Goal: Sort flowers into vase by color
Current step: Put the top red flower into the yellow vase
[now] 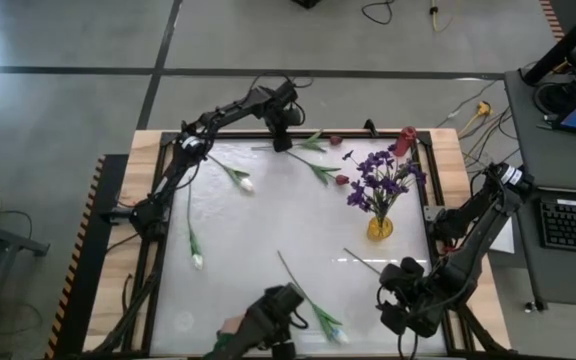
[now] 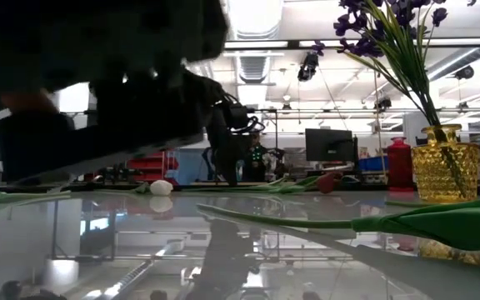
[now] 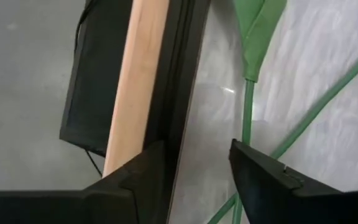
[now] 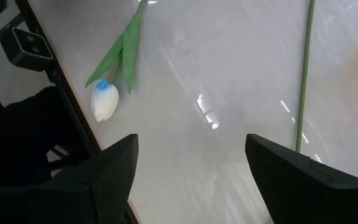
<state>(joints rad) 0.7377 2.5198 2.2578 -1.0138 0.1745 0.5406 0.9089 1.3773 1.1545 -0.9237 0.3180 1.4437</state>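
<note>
While the left gripper (image 1: 281, 143) hovered open over far green stems (image 3: 248, 118), purple blossoms (image 1: 376, 178) filled the yellow glass vase (image 1: 379, 228). At the near right, the right gripper (image 4: 191, 180) stood open too.

Vase (image 1: 380, 228) stood right of centre on the desk (image 1: 268, 230), holding a flower spray (image 1: 378, 175). Second vase (image 1: 404, 141) sat at the far right corner. Loose stems: two (image 1: 318, 168) at the far edge by the left pincer (image 1: 281, 140), two (image 1: 194, 240) on the left side, one (image 1: 318, 312) at the near edge left of the right pincer (image 1: 403, 295).
</note>
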